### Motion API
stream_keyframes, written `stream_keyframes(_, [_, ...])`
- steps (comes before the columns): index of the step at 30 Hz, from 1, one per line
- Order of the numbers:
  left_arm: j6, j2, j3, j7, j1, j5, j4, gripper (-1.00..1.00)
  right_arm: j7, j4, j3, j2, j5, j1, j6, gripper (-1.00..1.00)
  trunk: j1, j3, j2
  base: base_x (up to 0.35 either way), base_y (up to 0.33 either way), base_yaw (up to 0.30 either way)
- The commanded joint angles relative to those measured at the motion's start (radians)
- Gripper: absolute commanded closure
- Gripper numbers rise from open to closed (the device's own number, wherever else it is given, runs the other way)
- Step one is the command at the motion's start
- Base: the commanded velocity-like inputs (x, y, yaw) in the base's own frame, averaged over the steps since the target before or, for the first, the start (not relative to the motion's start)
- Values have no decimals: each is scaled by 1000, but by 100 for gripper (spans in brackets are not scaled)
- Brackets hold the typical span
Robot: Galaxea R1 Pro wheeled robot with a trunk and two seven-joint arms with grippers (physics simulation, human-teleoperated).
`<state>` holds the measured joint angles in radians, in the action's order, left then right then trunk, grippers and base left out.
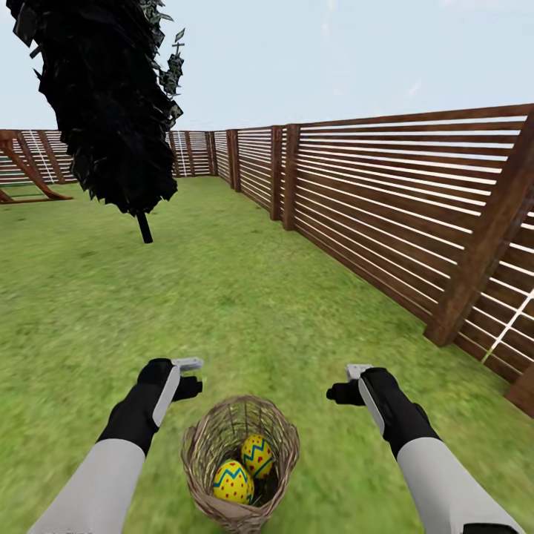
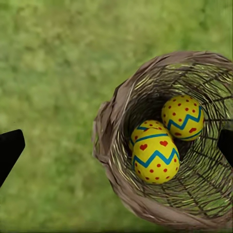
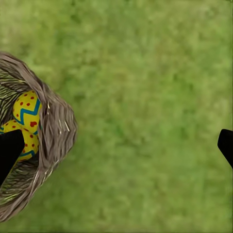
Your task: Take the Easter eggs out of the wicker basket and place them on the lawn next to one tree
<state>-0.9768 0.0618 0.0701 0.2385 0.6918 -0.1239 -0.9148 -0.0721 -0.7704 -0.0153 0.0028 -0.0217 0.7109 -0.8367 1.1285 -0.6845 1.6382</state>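
Easter eggs [image 1: 245, 467] are seen lying inside the wicker basket [image 1: 199, 452], which stands upright on the lawn [image 1: 222, 297] at the near edge of the head view, between the two arms. From the head camera two eggs can be made out, one nearer and to the left, the other just behind it to the right, touching it. In the left wrist view three are visible: a front egg [image 2: 155, 158] with a blue zigzag and red hearts, a second egg [image 2: 145, 127] mostly hidden behind it, and a third [image 2: 183, 116] beside them against the woven wall. The left gripper [image 1: 189, 374] is held above the grass just left of and beyond the basket rim, its fingers [image 2: 9, 148] spread wide with nothing between them. The right gripper [image 1: 345, 382] is held to the right of the basket, well clear of it, its fingers [image 3: 9, 150] likewise spread wide and empty; in the right wrist view the basket [image 3: 53, 136] is seen at one side, with parts of two eggs [image 3: 26, 114] showing over its rim. A brown slatted wooden fence [image 1: 386, 222] runs along the right side and across the far end of the grass. A dark columnar tree [image 1: 111, 104] with a slim trunk stands far off to the left, leaning in the view.
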Motion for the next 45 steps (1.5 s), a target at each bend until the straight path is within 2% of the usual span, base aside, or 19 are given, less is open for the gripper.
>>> stream_keyframes(1, [-3, 0, 3, 9, 1, -10, 4, -100, -5, -4, -2, 1, -3, 1, -4, -100, 4, -4, 8, 0, 0, 0])
stream_keyframes(6, [-3, 4, 5, 8, 0, -11, 18, -100, -5, -12, -2, 2, -3, 1, -5, -100, 23, -20, 43, 0, 0, 0])
stream_keyframes(12, [13, 6, 8, 7, 0, -12, 145, -100, -7, -15, -2, 2, -3, 1, -5, -100, 46, -39, 85, 0, 0, 0])
stream_keyframes(13, [19, 5, 8, 6, 0, -27, 162, -100, -9, -14, -2, 2, -3, 1, -5, -100, 50, -42, 92, 0, 0, 0])
stream_keyframes(16, [21, 1, 7, 6, 0, -61, 165, -100, -9, -14, -2, 2, -3, 1, -5, -100, 61, -51, 113, 0, 0, 0])
stream_keyframes(20, [21, -3, 8, 5, 0, -74, 165, -100, -9, -13, 0, 2, -3, 1, -5, -100, 77, -64, 141, 0, 0, 0])
stream_keyframes(28, [22, -12, 8, 5, 0, -75, 152, -100, -9, -13, 1, 2, -3, 1, -5, -100, 107, -89, 197, 0, 0, 0])
stream_keyframes(32, [23, -28, 9, 5, 0, -75, 137, -100, -9, -13, 1, 2, -3, 1, -5, -100, 123, -101, 225, 0, 0, 0])
stream_keyframes(45, [23, -36, 10, 5, 0, -76, 135, -100, -9, -15, 1, -1, -3, 1, -5, -100, 173, -142, 316, 0, 0, 0])
